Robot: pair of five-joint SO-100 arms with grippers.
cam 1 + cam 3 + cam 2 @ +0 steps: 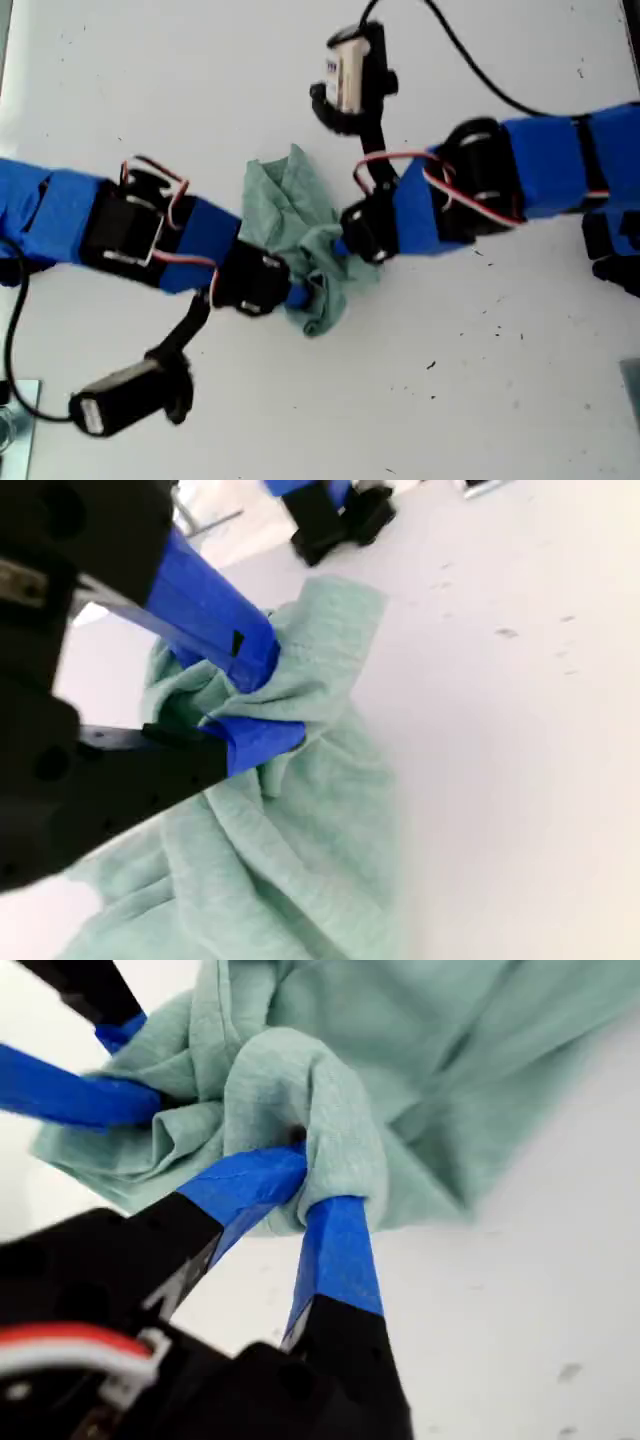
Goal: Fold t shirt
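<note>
Fingers of my first gripper (pixel 320 1185) pinch a fold of the t shirt (pixel 298 235); my second gripper (pixel 262 695) clamps another fold, shirt bunched on white table (pixel 480 380).

In the exterior view, the crumpled pale sage-green cloth t shirt (pixel 285 205) lies bunched on the middle of the flat white table (pixel 500 400). My blue-fingered first gripper (pixel 298 296) reaches in from that view's 9 o'clock and pinches a fold at the heap's 6 o'clock edge. My blue-fingered second gripper (pixel 347 247) reaches in from 3 o'clock and pinches a fold at the heap's 3 o'clock edge, just beside the first, while most of the cloth lies toward 11 o'clock.
</note>
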